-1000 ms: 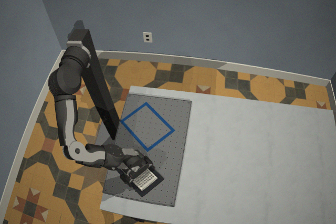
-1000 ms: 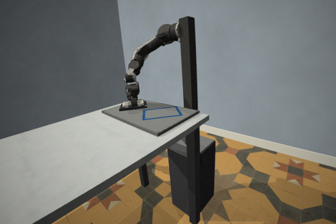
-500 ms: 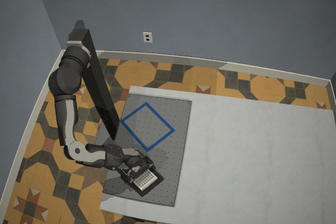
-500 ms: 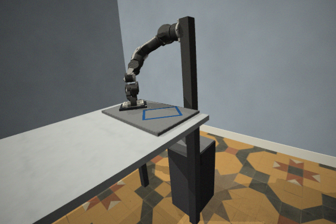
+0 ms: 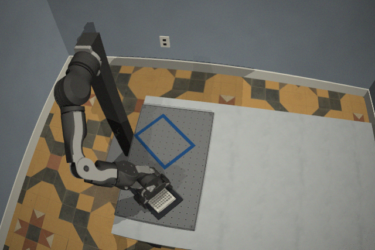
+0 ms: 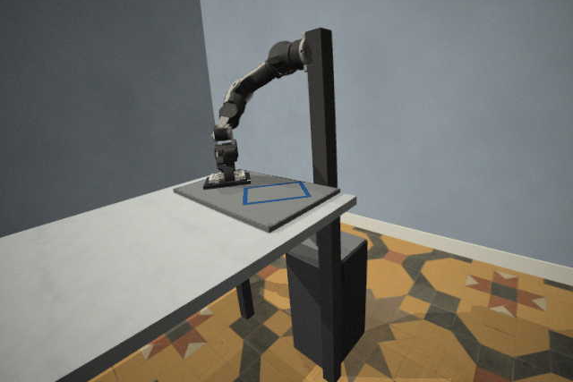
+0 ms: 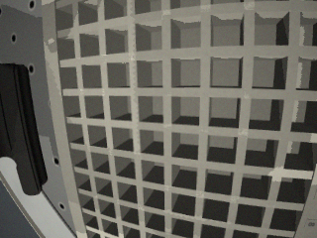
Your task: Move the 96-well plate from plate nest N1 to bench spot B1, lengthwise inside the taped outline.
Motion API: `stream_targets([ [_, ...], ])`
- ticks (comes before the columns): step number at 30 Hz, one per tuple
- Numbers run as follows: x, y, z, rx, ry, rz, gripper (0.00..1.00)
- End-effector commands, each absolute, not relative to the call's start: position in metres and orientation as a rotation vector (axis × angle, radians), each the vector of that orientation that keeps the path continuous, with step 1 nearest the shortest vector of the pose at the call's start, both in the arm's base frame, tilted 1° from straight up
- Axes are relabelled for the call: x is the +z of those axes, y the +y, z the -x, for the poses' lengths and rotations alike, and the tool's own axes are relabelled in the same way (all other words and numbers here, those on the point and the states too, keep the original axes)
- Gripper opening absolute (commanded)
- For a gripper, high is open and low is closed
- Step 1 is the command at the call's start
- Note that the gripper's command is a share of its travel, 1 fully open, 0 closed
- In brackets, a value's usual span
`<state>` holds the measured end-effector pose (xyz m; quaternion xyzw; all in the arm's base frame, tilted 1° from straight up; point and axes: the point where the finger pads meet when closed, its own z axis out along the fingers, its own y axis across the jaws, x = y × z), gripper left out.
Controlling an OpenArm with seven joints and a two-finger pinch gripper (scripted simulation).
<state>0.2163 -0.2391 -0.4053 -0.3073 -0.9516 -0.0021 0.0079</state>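
Observation:
The white 96-well plate (image 5: 162, 200) sits flat, right way up, in the black plate nest N1 (image 5: 160, 214) at the near end of the grey deck. My gripper (image 5: 152, 192) is low over the plate's left part, open, with a finger on either side of it and nothing gripped. In the wrist view the plate's well grid (image 7: 178, 126) fills the frame and one black finger (image 7: 20, 133) stands apart from its left edge. In the exterior view the gripper (image 6: 226, 175) reaches down to the plate (image 6: 222, 176). The blue taped outline B1 (image 5: 164, 141) is empty.
The grey perforated deck (image 5: 181, 174) lies on the left end of the white table (image 5: 287, 174). The arm's dark mounting column (image 5: 109, 96) stands at the deck's left edge, close to the outline (image 6: 276, 192).

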Motion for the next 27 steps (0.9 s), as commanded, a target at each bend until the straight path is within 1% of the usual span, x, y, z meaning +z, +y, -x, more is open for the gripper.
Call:
stream_targets([
  [1,-0.4042,-0.2402,-0.2176,-0.008,-2.980,0.966,0.77],
  [6,-0.4013,-0.2402,-0.2222,-0.009,-2.982,0.969,0.77],
  [27,-0.4041,-0.2398,-0.2179,-0.012,-2.981,0.966,0.77],
])
